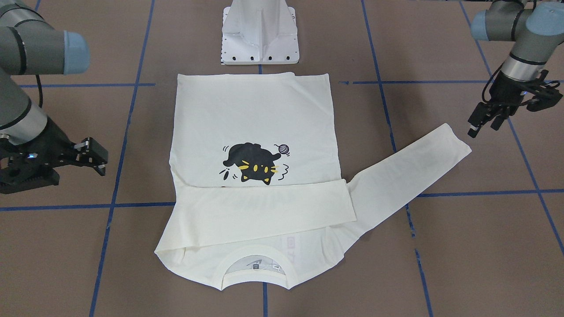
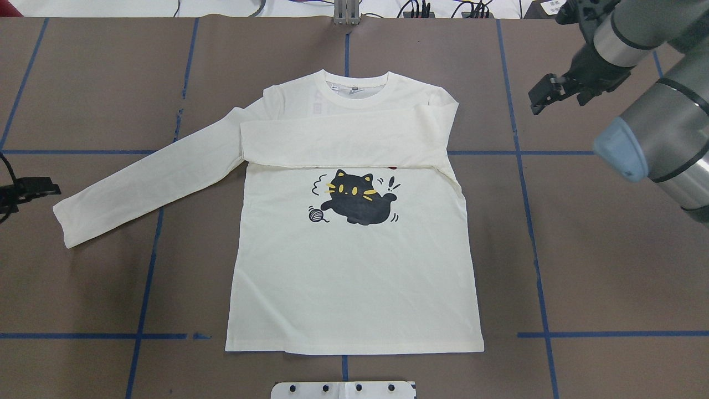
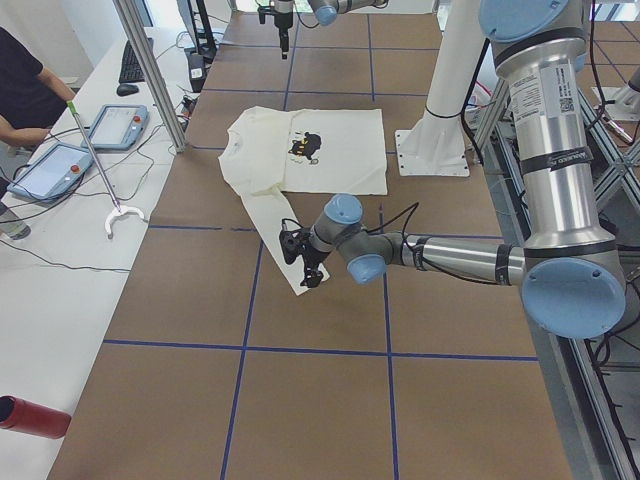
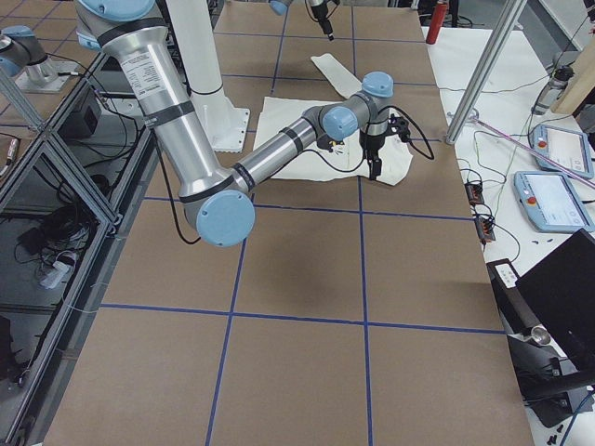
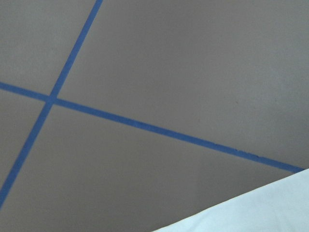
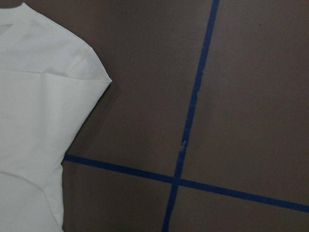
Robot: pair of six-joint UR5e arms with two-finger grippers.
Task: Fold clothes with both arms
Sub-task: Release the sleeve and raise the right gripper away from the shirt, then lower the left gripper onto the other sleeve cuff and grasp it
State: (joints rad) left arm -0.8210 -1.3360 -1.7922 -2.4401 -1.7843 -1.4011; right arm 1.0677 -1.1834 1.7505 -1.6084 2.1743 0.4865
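Brown taped table (image 2: 609, 277) held your shirt (image 2: 354, 277) flat at centre, right sleeve folded across the chest, left sleeve (image 2: 149, 185) outstretched. Both grippers hung empty with jaws apart: left gripper (image 1: 484, 127) near that cuff, right gripper (image 1: 100, 159) off to the right. You probably needed to pinch the cuff squarely and lay the sleeve parallel.

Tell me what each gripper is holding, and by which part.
Nothing is held. The left gripper hangs open beside the outstretched cuff of the shirt; the right gripper is open, off the cloth.

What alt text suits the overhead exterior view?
Cream long-sleeved cat-print shirt lies flat on the table, one sleeve folded across its chest, the other stretched leftward. The left hand and right hand are clear of it.
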